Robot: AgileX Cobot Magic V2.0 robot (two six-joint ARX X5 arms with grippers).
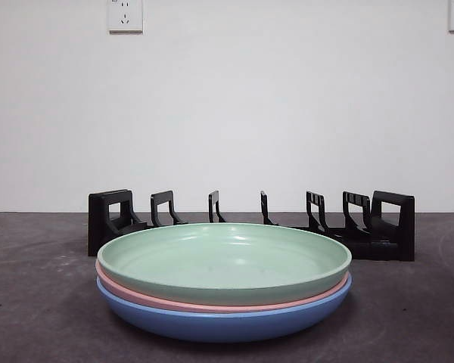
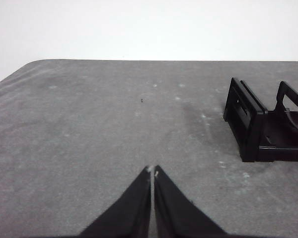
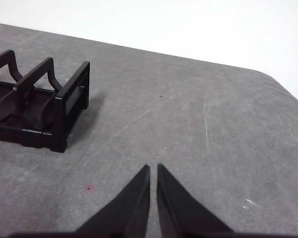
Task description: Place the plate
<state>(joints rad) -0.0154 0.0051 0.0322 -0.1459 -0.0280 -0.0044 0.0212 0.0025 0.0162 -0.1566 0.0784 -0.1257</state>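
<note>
Three plates lie stacked near the table's front in the front view: a green plate point(image 1: 224, 261) on top, a pink plate point(image 1: 212, 304) under it, a blue plate point(image 1: 224, 323) at the bottom. Behind the stack stands a black slotted plate rack point(image 1: 250, 223), with nothing in its slots. Neither arm appears in the front view. My left gripper point(image 2: 152, 171) hovers shut over bare table, with one end of the rack point(image 2: 268, 126) off to its side. My right gripper point(image 3: 153, 167) is shut too, over bare table beside the rack's other end point(image 3: 39, 106). Neither wrist view shows the plates.
The grey table point(image 1: 408, 310) ends at a white wall with two sockets point(image 1: 125, 15) high up. A rounded table corner point(image 3: 268, 74) lies beyond the right gripper, another corner point(image 2: 25, 67) beyond the left.
</note>
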